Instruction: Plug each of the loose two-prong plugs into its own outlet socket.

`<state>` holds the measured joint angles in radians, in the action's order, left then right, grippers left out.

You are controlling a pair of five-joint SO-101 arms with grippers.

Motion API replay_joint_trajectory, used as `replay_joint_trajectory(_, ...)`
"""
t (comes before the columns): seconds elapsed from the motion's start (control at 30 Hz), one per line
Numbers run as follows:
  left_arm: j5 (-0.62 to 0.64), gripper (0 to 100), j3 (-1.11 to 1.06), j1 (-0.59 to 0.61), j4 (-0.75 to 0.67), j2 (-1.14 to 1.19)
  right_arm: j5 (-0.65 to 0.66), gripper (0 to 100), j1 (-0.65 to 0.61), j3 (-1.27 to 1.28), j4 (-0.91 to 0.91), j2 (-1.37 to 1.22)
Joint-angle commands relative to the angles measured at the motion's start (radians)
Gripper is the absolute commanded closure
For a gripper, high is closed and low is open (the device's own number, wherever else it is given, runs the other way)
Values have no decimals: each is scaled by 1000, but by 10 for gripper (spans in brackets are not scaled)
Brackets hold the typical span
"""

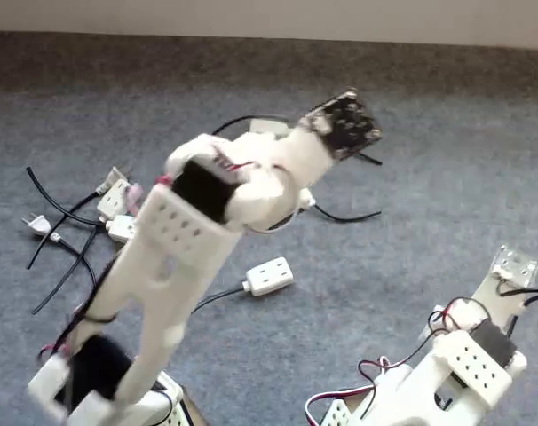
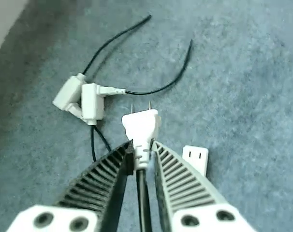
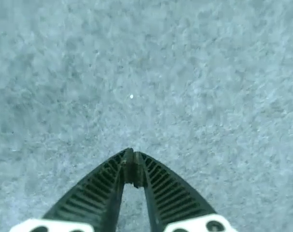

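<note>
My left gripper [image 2: 142,146] is shut on the back of a white two-prong plug [image 2: 141,123], held above the carpet with its prongs pointing away and its black cord running back between the fingers. A white outlet socket [image 2: 196,158] lies on the carpet just beside one finger. Farther off, a white plug and socket [image 2: 82,99] sit joined together with black cords. In the high view the left arm [image 1: 207,204] stretches over the middle of the floor, with a loose socket [image 1: 270,276] near it. My right gripper [image 3: 133,159] is shut on nothing, above bare carpet.
More plugs and sockets [image 1: 116,202] with black cords [image 1: 60,213] lie at the left of the high view, and a small plug [image 1: 38,224] is at the far left. The right arm [image 1: 478,355] sits at the lower right. Grey carpet [image 1: 447,177] stretches to the right.
</note>
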<state>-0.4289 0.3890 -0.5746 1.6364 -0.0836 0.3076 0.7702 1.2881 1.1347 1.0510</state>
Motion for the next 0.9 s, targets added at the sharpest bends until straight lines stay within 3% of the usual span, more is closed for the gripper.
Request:
replay_joint_trajectory(0.0, -2, 993, 329, -50, 157, 209, 3, 991, 12, 114, -81, 10)
replay_joint_trajectory(0.13, -6, 993, 348, -70, 155, 263, 3, 991, 12, 179, -111, 10)
replay_joint_trajectory(0.37, -230, 993, 127, -67, 155, 222, 3, 991, 4, 200, -114, 10)
replay_joint_trajectory(0.63, -295, 993, -65, -36, 153, 185, 3, 991, 4, 228, -156, 10)
replay_joint_trajectory(0.87, -384, 993, -99, 12, 150, 189, 3, 991, 4, 228, -156, 10)
